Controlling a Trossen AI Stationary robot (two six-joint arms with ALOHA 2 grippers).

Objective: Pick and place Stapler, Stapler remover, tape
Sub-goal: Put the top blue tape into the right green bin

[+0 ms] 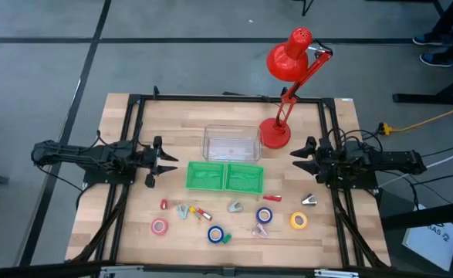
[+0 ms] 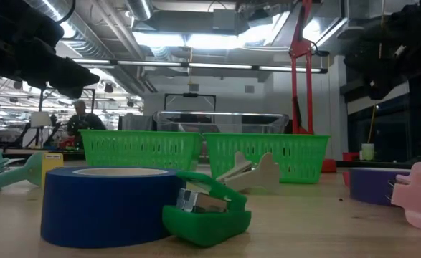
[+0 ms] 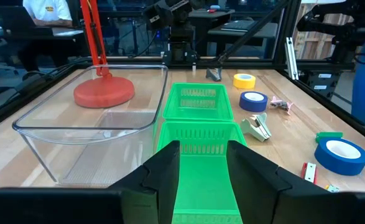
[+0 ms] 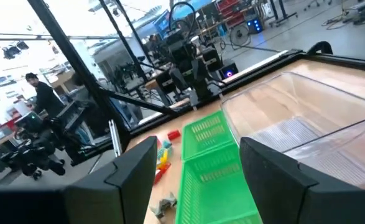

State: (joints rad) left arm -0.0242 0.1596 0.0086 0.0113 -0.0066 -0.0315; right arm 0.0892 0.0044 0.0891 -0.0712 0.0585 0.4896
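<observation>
Looks like nothing's started yet. Left tool (image 1: pixel 158 161) and right tool (image 1: pixel 302 157) both sit parked at the counter's sides, fingers spread, holding nothing. Between them, the two green mesh baskets (image 1: pixel 224 176) and the clear plastic bin (image 1: pixel 231 143) look empty. All the tape, the pink roll (image 1: pixel 159 226), blue roll (image 1: pixel 216 234), yellow roll (image 1: pixel 299 220), plus the small staplers and removers, lies along the near edge, so everything's left to do.

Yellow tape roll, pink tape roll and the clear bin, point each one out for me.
yellow tape roll (image 1: pixel 299 221): high view, on its ring.
pink tape roll (image 1: pixel 159 227): high view, on its ring.
clear bin (image 1: pixel 231 128): high view, on its far rim.
</observation>
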